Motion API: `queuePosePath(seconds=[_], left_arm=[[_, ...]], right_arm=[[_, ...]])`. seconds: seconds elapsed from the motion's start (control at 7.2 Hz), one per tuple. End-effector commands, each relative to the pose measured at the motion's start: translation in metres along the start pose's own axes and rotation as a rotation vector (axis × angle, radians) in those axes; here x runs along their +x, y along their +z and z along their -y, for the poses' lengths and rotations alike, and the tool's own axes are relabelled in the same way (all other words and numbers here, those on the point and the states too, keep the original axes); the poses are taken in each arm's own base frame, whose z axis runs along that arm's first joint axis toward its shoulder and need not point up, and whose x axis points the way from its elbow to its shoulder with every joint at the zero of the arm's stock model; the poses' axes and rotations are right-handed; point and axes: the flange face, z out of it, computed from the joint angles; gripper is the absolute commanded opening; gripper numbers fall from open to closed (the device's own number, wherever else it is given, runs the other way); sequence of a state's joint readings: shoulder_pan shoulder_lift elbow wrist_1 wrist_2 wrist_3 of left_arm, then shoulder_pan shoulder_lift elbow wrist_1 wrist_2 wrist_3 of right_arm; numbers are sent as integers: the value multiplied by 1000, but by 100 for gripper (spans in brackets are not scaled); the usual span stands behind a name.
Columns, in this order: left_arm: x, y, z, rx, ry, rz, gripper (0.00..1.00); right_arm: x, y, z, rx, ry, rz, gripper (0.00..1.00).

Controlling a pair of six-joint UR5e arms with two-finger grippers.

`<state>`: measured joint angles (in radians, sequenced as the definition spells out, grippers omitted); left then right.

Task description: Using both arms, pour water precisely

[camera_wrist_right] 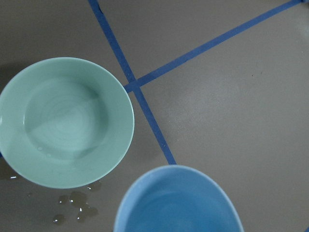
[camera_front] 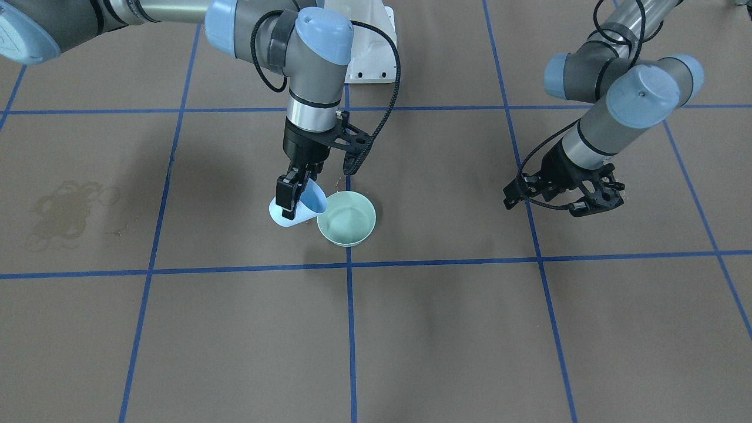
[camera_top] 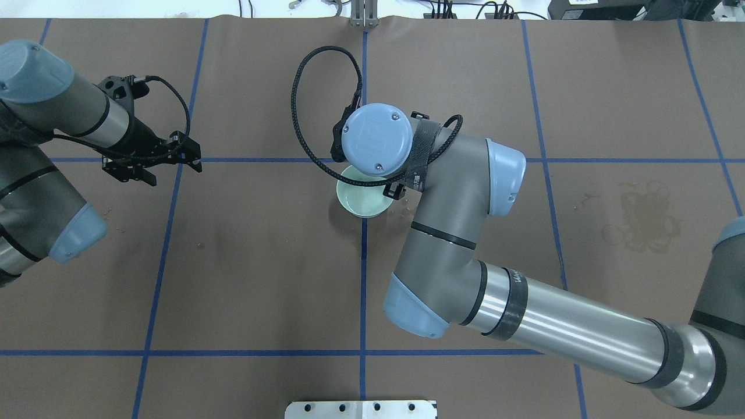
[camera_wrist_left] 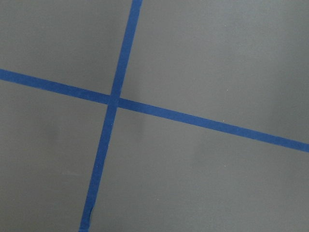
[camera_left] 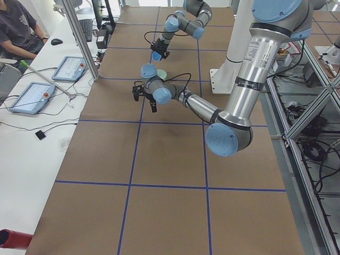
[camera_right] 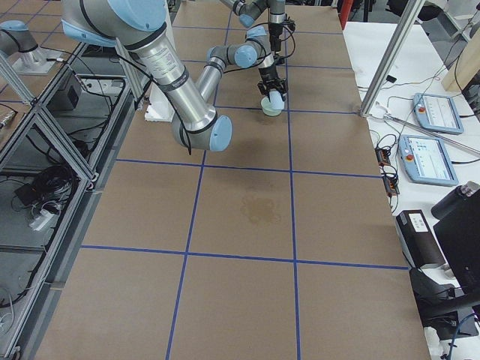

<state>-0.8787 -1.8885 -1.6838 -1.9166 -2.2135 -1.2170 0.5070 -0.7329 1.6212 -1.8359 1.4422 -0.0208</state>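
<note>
Right gripper [camera_front: 293, 200] was clamped around the body of a blue cup [camera_front: 304, 210], both fingers outside. The cup was tipped, its mouth towards a green bowl [camera_front: 359, 237] just beside it. The water [camera_wrist_right: 63, 126] lay as a thin sheen in the bowl bottom, with a few droplets [camera_wrist_right: 73, 205] on the table by the bowl's edge. Right arm [camera_top: 454, 203] reached in to mid-table, wrist tilted over the bowl.

Left gripper [camera_front: 549, 202] was spread apart, holding nothing, hanging above the bare table well apart from the bowl. Left arm [camera_top: 52, 116] was bent at the elbow, wrist angled down.

The table [camera_front: 446, 329] had a brown cover gridded with blue tape [camera_front: 351, 329] and a ring-shaped stain [camera_front: 70, 205] off to the side. A seated person [camera_left: 18, 26] and tablets [camera_left: 69, 67] were on a white bench alongside.
</note>
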Motion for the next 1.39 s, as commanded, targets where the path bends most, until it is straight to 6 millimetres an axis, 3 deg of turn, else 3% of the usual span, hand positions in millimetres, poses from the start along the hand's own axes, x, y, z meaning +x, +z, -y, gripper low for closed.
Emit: queuePosePath(seconds=[0.0,0.42,0.83,1.25], left_arm=[[-12,1,-1,4,2,-5,99],[-15,0,2,8,0,-8,99],[-54,-10,12,-15,88,3,99],[-58,-8,13,-17,85,8,99]], right_arm=[[-13,5,8,-17,-170,-56,0],[-24,19,26,-61,-259,-113,0],[-28,24,25,-106,-416,-167,0],[-38,20,27,-170,-547,-255,0]])
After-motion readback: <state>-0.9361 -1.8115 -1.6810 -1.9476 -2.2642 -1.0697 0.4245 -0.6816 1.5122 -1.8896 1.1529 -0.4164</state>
